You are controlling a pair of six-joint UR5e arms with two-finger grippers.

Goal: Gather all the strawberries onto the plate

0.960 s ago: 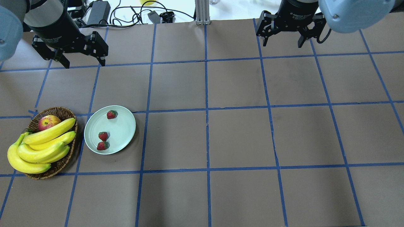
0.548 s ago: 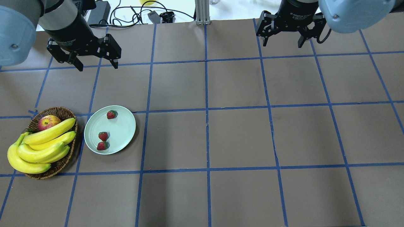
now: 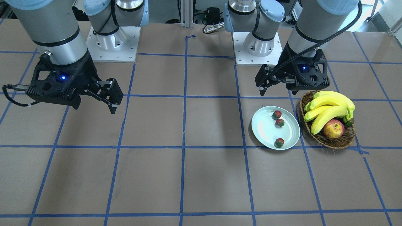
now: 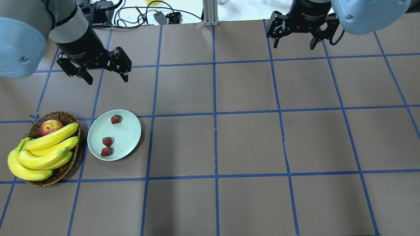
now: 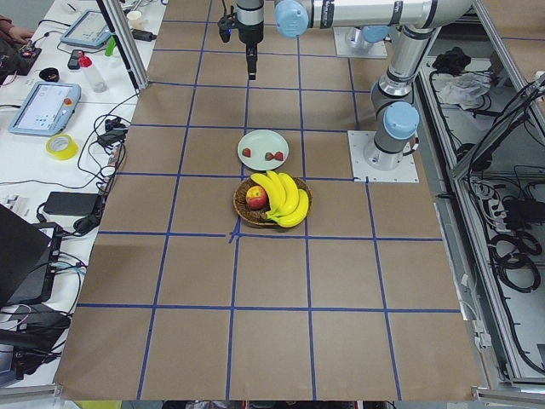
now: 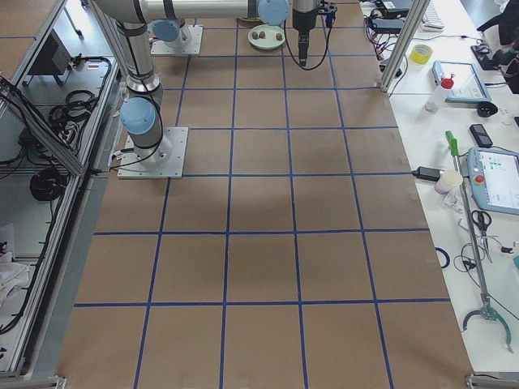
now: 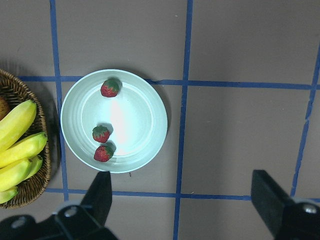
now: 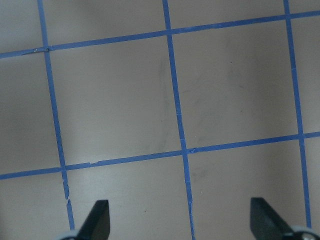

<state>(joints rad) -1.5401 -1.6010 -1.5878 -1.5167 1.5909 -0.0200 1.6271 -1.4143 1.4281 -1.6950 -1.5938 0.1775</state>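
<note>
With fingers wide and empty (the right gripper's [image 4: 294, 46] too), the left gripper [image 4: 107, 80] has neared the plate [image 4: 126, 131], which already holds all three strawberries [image 4: 107, 141].

three red strawberries [image 4: 107, 141] on mint plate [image 4: 128, 134]

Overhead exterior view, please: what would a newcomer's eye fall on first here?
The bright yellow bananas heaped in the wicker basket at the view's left edge stand out first. Beside it, three strawberries lie on the pale plate. The left gripper hangs open above that side; the right gripper, open too, hangs at the view's top right.
</note>
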